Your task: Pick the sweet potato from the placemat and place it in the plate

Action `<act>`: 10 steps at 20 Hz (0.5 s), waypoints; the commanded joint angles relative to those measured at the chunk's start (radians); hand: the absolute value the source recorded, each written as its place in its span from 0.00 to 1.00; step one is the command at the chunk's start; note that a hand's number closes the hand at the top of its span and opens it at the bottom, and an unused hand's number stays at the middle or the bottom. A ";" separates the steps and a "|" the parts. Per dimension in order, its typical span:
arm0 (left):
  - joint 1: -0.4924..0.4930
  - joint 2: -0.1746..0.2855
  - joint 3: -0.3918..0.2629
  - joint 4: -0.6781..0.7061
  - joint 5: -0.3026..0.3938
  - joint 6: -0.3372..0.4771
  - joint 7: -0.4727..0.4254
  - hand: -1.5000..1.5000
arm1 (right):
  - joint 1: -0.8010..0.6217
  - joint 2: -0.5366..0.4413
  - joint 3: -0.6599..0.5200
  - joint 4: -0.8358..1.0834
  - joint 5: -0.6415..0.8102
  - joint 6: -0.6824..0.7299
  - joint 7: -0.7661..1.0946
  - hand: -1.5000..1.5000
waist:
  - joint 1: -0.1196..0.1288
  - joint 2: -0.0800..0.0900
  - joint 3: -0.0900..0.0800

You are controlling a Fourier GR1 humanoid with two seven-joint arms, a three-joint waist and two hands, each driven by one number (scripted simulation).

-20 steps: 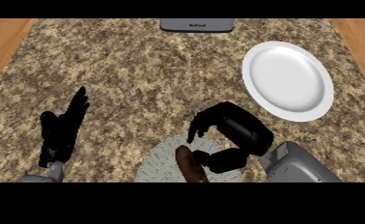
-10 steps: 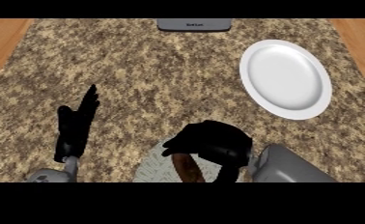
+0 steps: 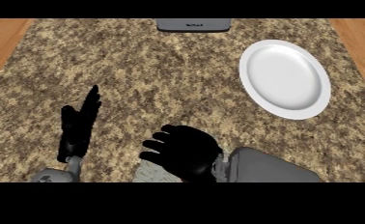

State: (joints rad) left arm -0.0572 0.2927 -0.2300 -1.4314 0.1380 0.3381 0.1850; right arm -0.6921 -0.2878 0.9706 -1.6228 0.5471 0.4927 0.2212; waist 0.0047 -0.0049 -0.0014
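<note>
Right hand [image 3: 187, 153] covers the placemat [image 3: 151, 175], its hold impossible to tell; left hand [image 3: 77, 131] rests straight-fingered; plate [image 3: 285, 78] lies well apart.

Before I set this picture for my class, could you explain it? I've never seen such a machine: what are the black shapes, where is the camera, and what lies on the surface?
The camera sits in a humanoid robot's head and looks steeply down at a speckled stone counter. The black shapes are its hands, on grey forearms. The left robot hand rests open at the lower left, fingers up, holding nothing. The right robot hand is over a pale placemat at the bottom edge. The sweet potato it should pick up does not show. The hand may be covering it, so I cannot tell whether it is held. A white plate lies at the right with nothing on it. A grey object sits at the far edge.
</note>
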 commanded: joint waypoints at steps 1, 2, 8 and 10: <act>-0.021 -0.010 -0.004 -0.014 -0.010 0.009 0.032 0.50 | -0.037 0.091 0.058 0.004 -0.007 0.203 0.192 0.00 | -0.004 -0.001 0.000; -0.014 -0.003 0.016 0.008 -0.009 0.003 0.001 0.50 | -0.031 0.077 0.051 0.006 -0.004 0.230 0.191 0.00 | -0.004 0.001 0.000; 0.035 -0.025 0.008 -0.025 -0.034 -0.004 -0.008 0.50 | -0.010 0.189 0.027 0.101 0.036 0.348 0.260 0.00 | 0.002 0.004 0.001; -0.021 -0.030 0.053 0.023 -0.016 -0.036 0.009 0.50 | 0.047 0.143 0.014 0.041 0.087 0.361 0.228 0.00 | -0.004 0.004 0.001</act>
State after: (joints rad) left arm -0.0571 0.2798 -0.2047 -1.4293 0.1235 0.3174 0.1891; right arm -0.6903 -0.1517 0.9986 -1.5650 0.5809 0.7980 0.4431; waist 0.0032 -0.0017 -0.0006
